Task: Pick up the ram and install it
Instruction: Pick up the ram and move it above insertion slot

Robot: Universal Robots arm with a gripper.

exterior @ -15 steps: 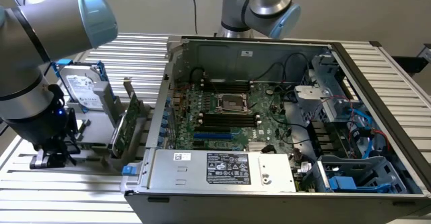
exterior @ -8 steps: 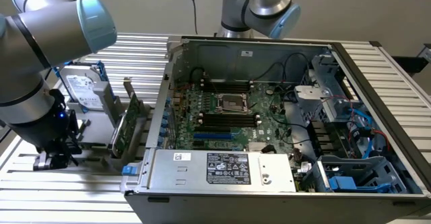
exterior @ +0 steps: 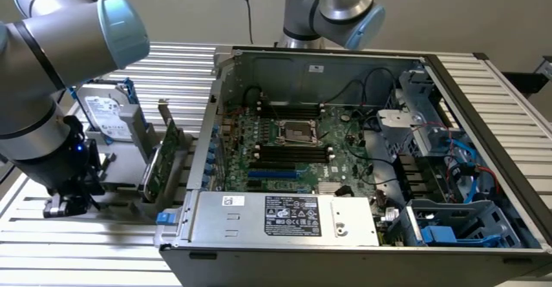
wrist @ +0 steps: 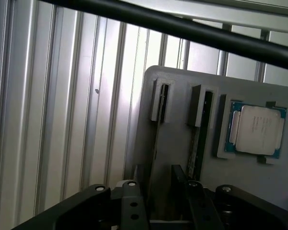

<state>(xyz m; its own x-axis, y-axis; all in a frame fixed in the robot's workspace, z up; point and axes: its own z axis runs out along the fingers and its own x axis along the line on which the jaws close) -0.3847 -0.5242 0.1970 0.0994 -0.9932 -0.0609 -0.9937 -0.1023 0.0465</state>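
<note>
Pick-up stage: the spread claw (wrist: 161, 191) hovers near the ram (wrist: 198, 143) in its holder (wrist: 175, 139). Grasping probably needs careful centring on it.

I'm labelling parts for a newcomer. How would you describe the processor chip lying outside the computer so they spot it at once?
On the slatted metal table lies a flat grey holder plate. The processor chip sits in a recess of that plate. Unlike the two long narrow slots beside it, it is a flat square with a silver lid and a blue-green rim.
</note>
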